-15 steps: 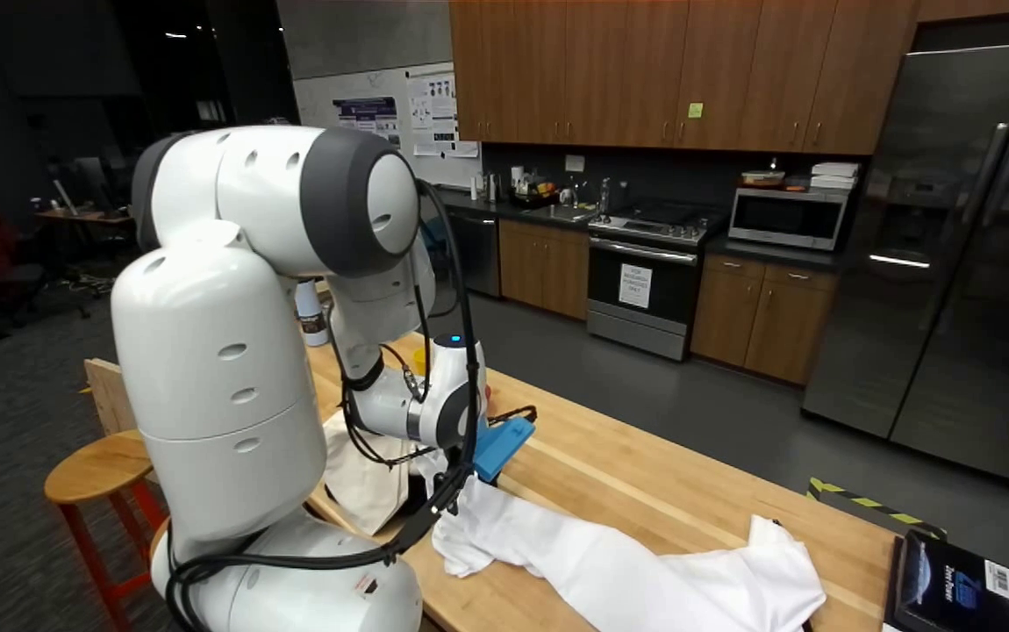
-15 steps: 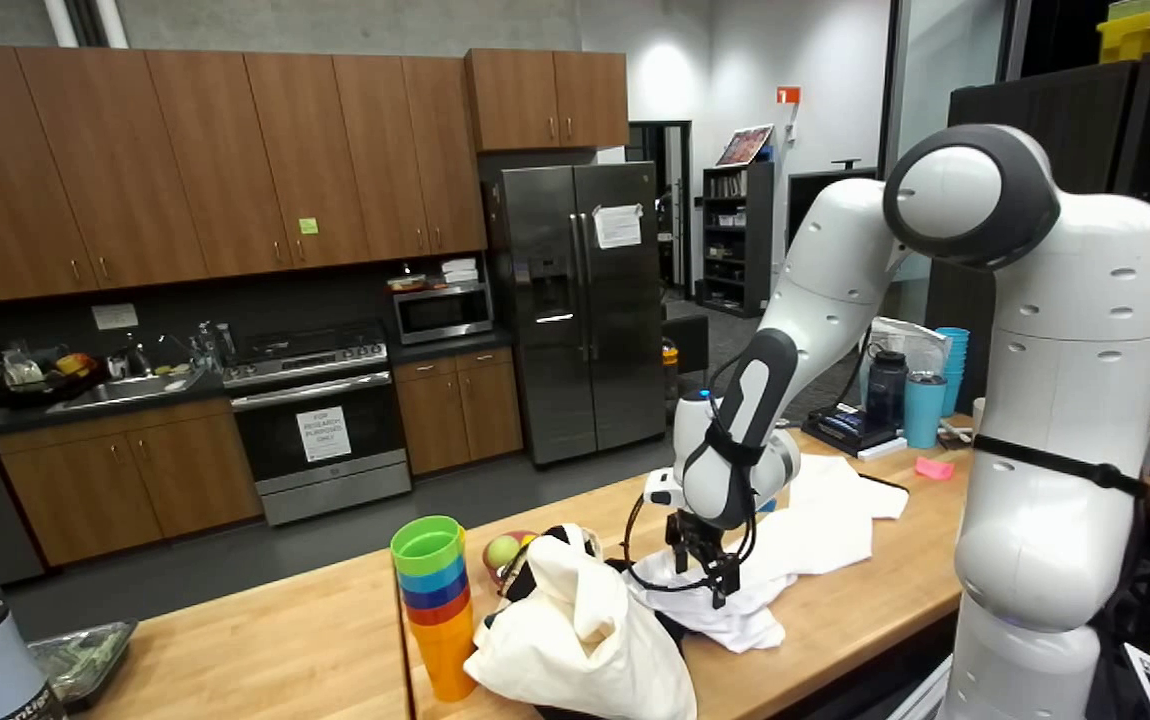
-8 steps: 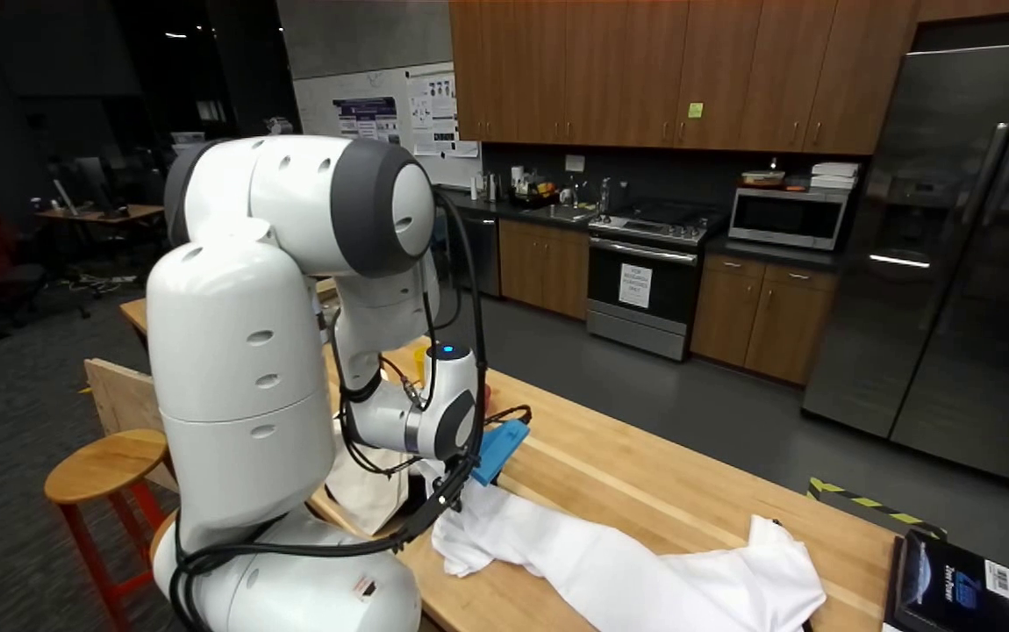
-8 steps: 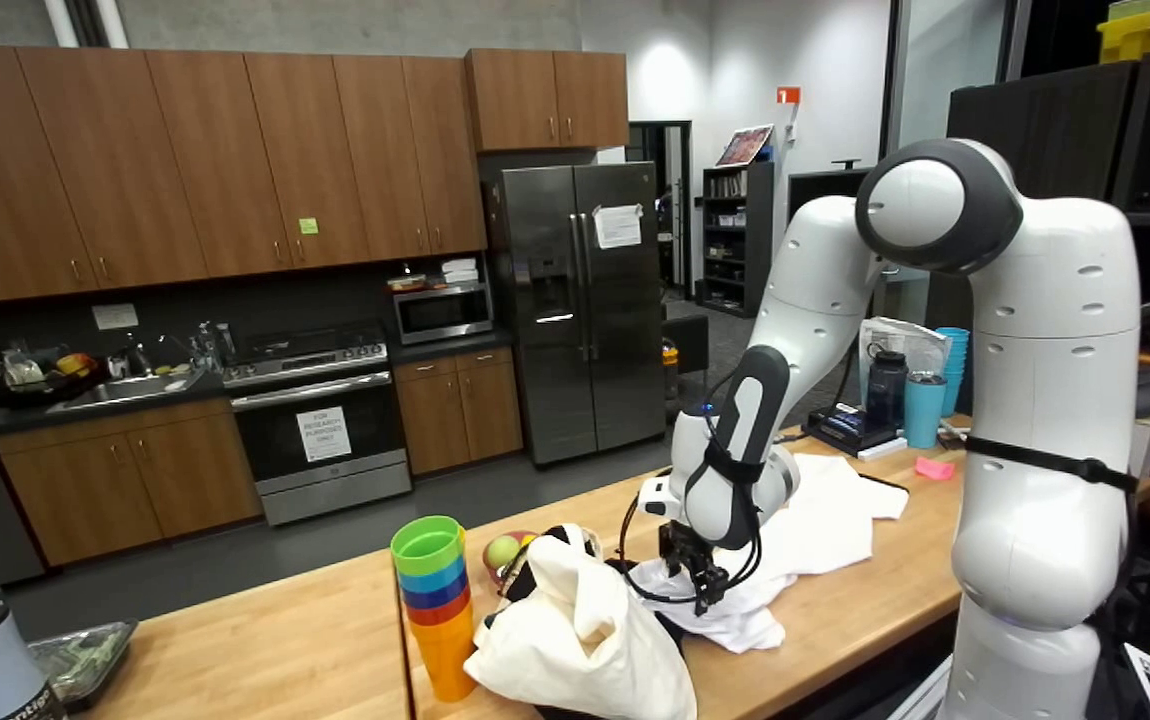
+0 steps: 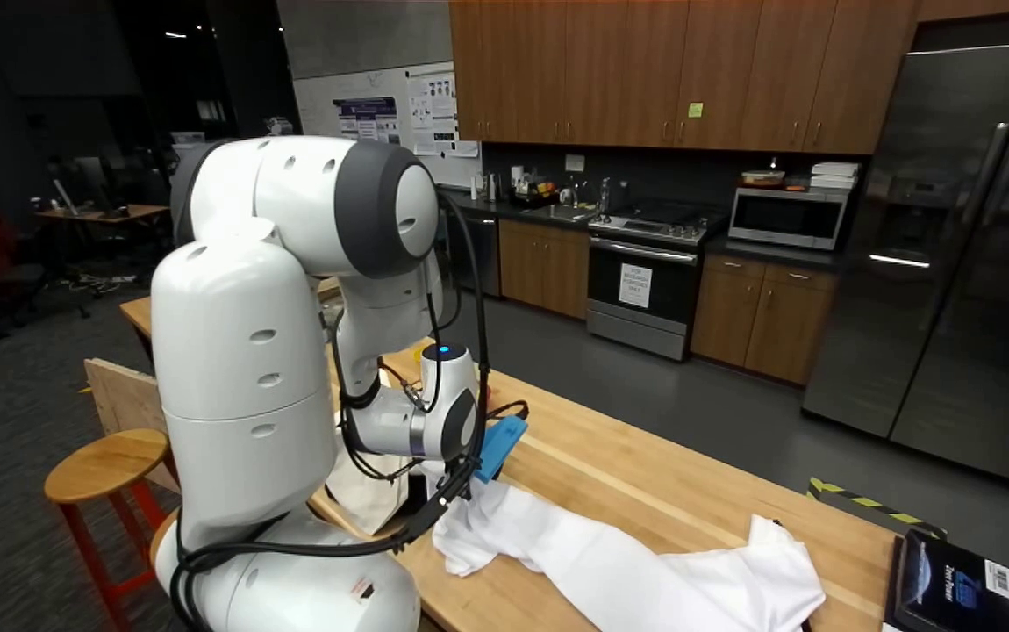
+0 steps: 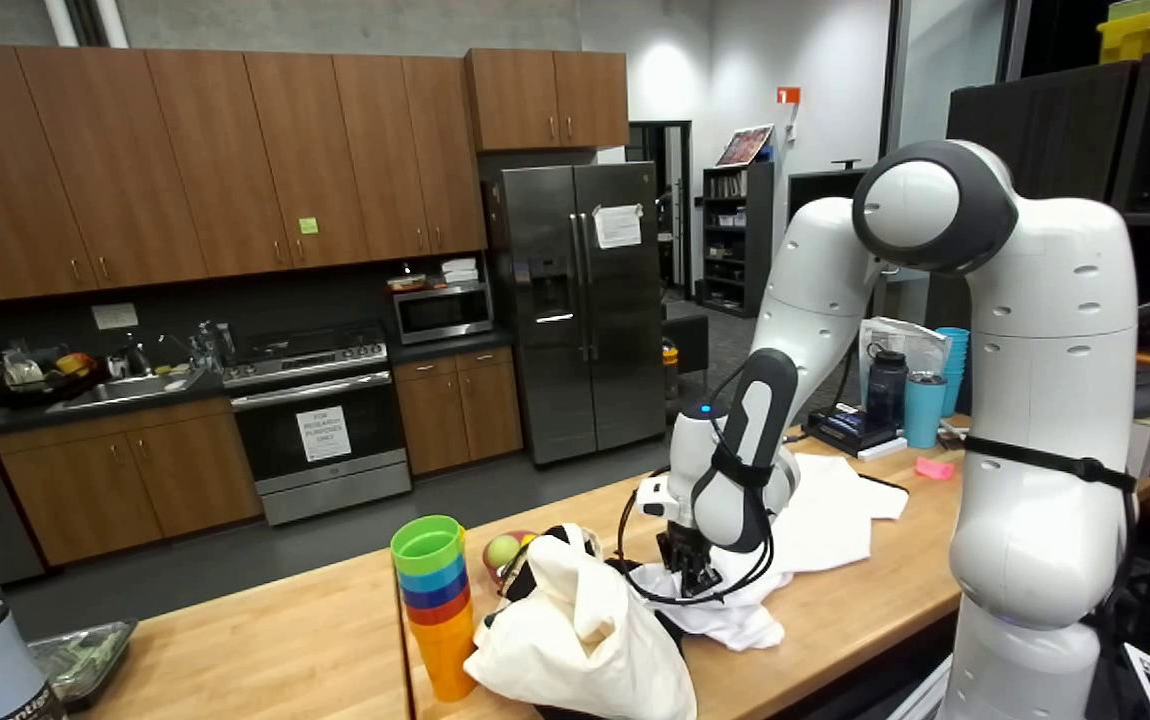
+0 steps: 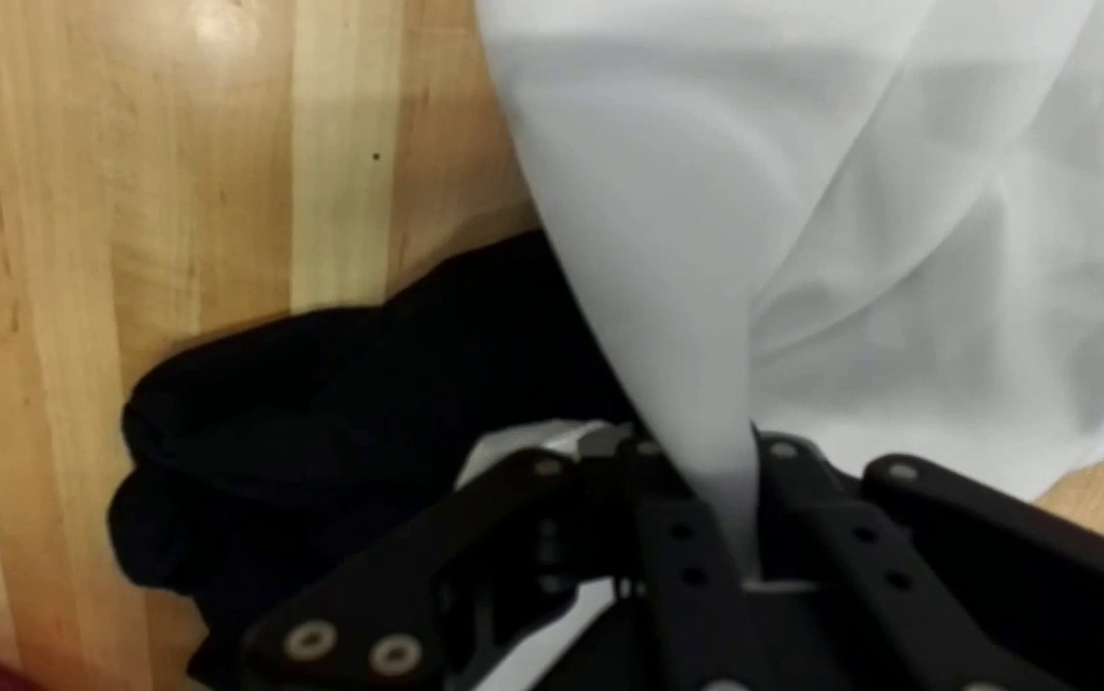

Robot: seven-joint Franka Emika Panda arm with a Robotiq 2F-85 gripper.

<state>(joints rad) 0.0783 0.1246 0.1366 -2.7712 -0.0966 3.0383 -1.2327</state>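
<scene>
1. Since a second ago, the arm [image 6: 815, 275] has leaned farther over, its elbow a little lower, and the gripper [image 7: 711, 470] has drawn its fingers together; the far end of the white cloth [image 7: 648, 192] has stayed put.
2. The gripper is clamped on the white cloth: in the wrist view a gathered fold narrows down into the slim gap between the fingers.
3. The white cloth lies on the wooden surface [image 5: 627, 478], stretching from the gripper toward a black box [image 5: 956, 584], with loose folds near the fingers.
4. Some black fabric [image 7: 350, 403] is bunched on the surface just beside the pinched fold, partly hidden by the gripper.
5. A cream tote bag [image 6: 575, 640] slumps just beside the near end of the white cloth. A stack of colored cups [image 6: 440, 600] stands near the bag; whether they touch cannot be told.
6. The black box sits near the cloth's far end, well apart from the gripper; a dark bottle [image 6: 886, 395] and a blue tumbler [image 6: 923, 410] stand near it.
7. Across the room are a stove [image 5: 671, 300] and a refrigerator [image 5: 943, 263].
</scene>
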